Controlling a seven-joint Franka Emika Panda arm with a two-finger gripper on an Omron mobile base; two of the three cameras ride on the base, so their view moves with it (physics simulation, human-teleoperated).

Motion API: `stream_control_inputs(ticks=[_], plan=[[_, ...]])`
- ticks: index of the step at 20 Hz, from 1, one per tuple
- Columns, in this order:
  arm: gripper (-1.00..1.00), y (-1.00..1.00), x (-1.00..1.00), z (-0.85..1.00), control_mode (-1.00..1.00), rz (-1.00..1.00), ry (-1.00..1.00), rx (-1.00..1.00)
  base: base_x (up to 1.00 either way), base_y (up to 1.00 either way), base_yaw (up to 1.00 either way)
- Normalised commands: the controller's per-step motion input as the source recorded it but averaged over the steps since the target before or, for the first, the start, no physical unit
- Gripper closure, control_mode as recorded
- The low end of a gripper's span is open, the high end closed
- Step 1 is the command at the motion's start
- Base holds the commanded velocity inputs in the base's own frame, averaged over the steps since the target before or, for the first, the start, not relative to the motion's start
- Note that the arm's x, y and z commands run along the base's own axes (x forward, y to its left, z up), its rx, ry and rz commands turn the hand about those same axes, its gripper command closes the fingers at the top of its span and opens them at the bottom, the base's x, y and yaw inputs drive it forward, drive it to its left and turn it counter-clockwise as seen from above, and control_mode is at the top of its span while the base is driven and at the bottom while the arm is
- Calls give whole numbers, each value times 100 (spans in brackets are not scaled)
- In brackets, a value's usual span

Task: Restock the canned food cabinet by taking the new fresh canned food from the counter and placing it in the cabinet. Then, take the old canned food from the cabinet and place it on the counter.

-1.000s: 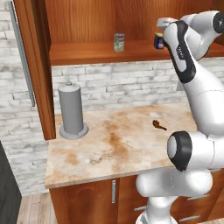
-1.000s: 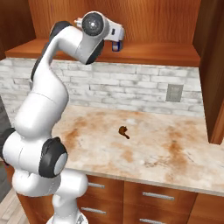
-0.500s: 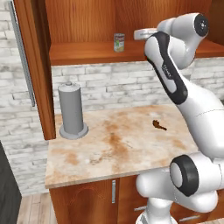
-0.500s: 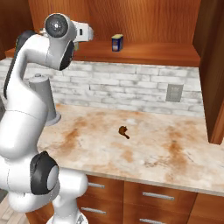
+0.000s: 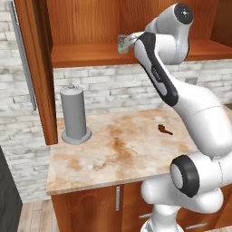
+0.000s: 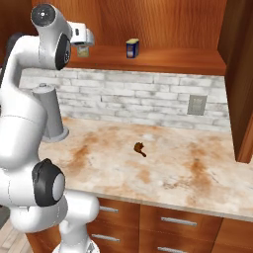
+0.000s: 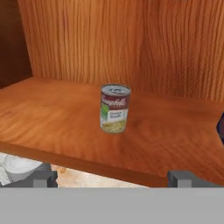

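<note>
Jaws stand wide and empty before the old can (image 7: 115, 108); new can (image 6: 132, 48) sits on the shelf (image 7: 52, 118).

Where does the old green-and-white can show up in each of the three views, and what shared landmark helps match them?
Left base view: the old canned food stands on the cabinet shelf, upper middle, partly behind the arm.
Right base view: the can is at upper left on the shelf, just under the gripper.
Hand view: the can stands upright at centre.
Shared landmark: the shelf's front edge.
</note>
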Motion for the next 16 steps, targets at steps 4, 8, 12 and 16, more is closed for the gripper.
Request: stream_control_inputs(ticks=[4, 8, 12, 16], plan=[[-100, 19, 34, -52, -100, -8, 7, -2, 0, 0, 0], [-100, 9, 56, -15, -100, -17, 0, 1, 0, 0, 0], [-100, 3, 49, -2, -100, -18, 0, 5, 0, 0, 0], [-100, 7, 44, 0, -100, -12, 1, 0, 0, 0, 0]])
